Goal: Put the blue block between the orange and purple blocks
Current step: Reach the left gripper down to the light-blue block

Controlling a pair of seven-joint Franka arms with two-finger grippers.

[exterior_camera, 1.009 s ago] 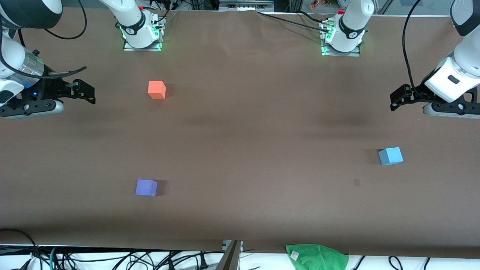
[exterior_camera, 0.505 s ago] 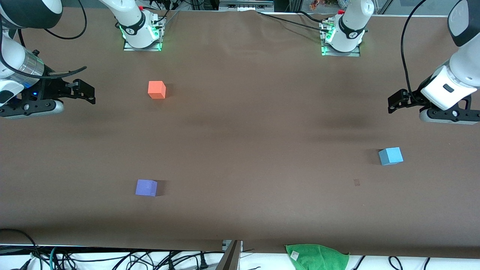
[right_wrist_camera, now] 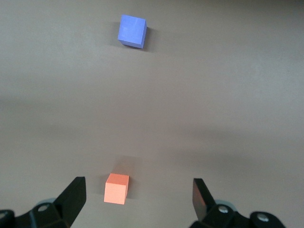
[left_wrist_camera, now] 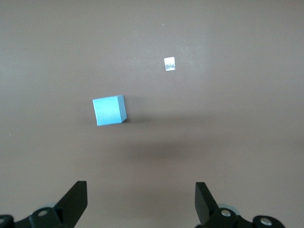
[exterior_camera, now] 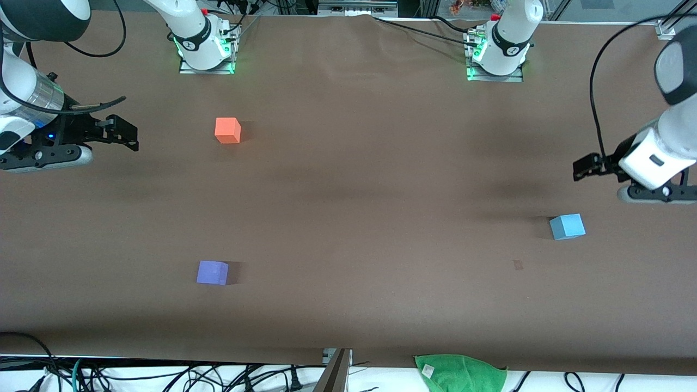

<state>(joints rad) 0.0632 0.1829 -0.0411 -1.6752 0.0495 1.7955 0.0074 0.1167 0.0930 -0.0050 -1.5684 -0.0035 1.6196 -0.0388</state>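
Observation:
The blue block [exterior_camera: 567, 226] sits on the brown table toward the left arm's end; the left wrist view shows it [left_wrist_camera: 109, 110] ahead of the fingers, apart from them. My left gripper [exterior_camera: 587, 166] [left_wrist_camera: 141, 190] hangs open and empty over bare table beside the block. The orange block [exterior_camera: 227, 130] [right_wrist_camera: 117, 188] and the purple block [exterior_camera: 212, 272] [right_wrist_camera: 132, 31] lie toward the right arm's end, the purple one nearer the front camera, with a wide gap between them. My right gripper [exterior_camera: 126, 133] [right_wrist_camera: 138, 184] waits open in the air beside the orange block.
A green cloth [exterior_camera: 460, 373] lies at the table's edge nearest the front camera. A small pale mark [exterior_camera: 518, 265] [left_wrist_camera: 169, 63] is on the table near the blue block. The arm bases [exterior_camera: 206, 51] [exterior_camera: 496, 57] stand along the table's edge farthest from the front camera.
My left arm has swung its open gripper closer to the blue block. The right arm and all three blocks have stayed where they were.

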